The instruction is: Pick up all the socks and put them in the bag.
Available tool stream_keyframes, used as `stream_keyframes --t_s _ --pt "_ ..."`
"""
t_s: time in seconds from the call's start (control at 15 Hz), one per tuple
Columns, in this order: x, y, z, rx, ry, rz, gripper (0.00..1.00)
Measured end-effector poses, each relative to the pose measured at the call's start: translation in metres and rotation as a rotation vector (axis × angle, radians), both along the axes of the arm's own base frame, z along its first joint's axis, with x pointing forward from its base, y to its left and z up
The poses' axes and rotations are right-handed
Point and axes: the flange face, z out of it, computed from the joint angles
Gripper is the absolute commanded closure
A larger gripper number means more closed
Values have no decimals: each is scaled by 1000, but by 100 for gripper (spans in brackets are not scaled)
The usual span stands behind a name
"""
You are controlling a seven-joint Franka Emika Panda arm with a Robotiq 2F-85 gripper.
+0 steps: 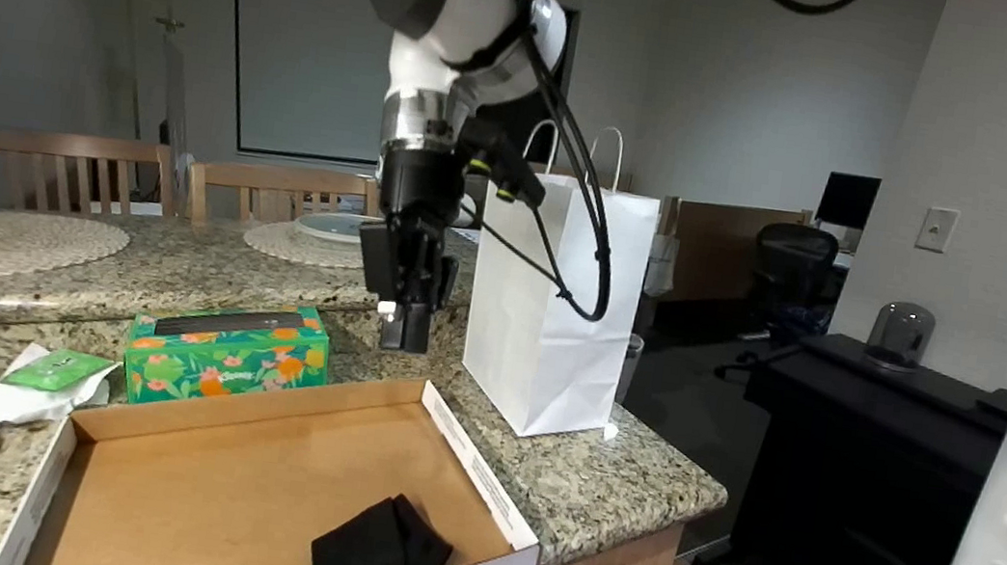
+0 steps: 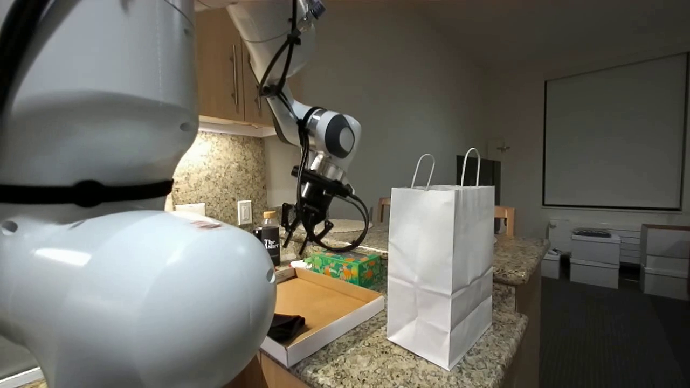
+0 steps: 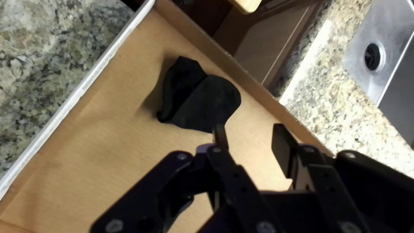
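The claw (image 3: 250, 139) hangs well above the brown cardboard tray (image 1: 244, 482), its jaws standing apart with nothing between them. Below it, on the tray floor, lies a folded black sock (image 3: 207, 100), perhaps a pair; in an exterior view it sits toward the tray's near right corner. No other sock can be made out, so this looks like the last to move: grasping, lifting and dropping it are left.

The white paper bag (image 2: 420, 269) stands upright on the bench (image 1: 593, 489), right of the tray in both exterior views. Its inside is hidden, so I cannot tell what is already in it. Being tall, with raised handles (image 2: 478, 164), it will probably call for a high lift, and the looped black cable (image 1: 606, 272) on the arm might catch there.

Farther out, a green flowered tissue box (image 1: 230, 363) stands beyond the tray's far edge; to its left a green packet (image 1: 59, 370) lies on white paper (image 1: 11, 404). Neither seems in the way.
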Motion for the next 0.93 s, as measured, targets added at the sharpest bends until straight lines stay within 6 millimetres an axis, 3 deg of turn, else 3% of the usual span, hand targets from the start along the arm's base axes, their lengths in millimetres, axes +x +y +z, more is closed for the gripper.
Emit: stream_keyframes --t_s 0.13,0.33,0.53,0.93 --pt "3 11 -37 -9 -67 -38 16" --pt "6 32 -71 -20 -187 -148 0" --pt "1 39 -104 -65 -269 -276 0" --pt "-32 28 -154 -245 -243 -388 0"
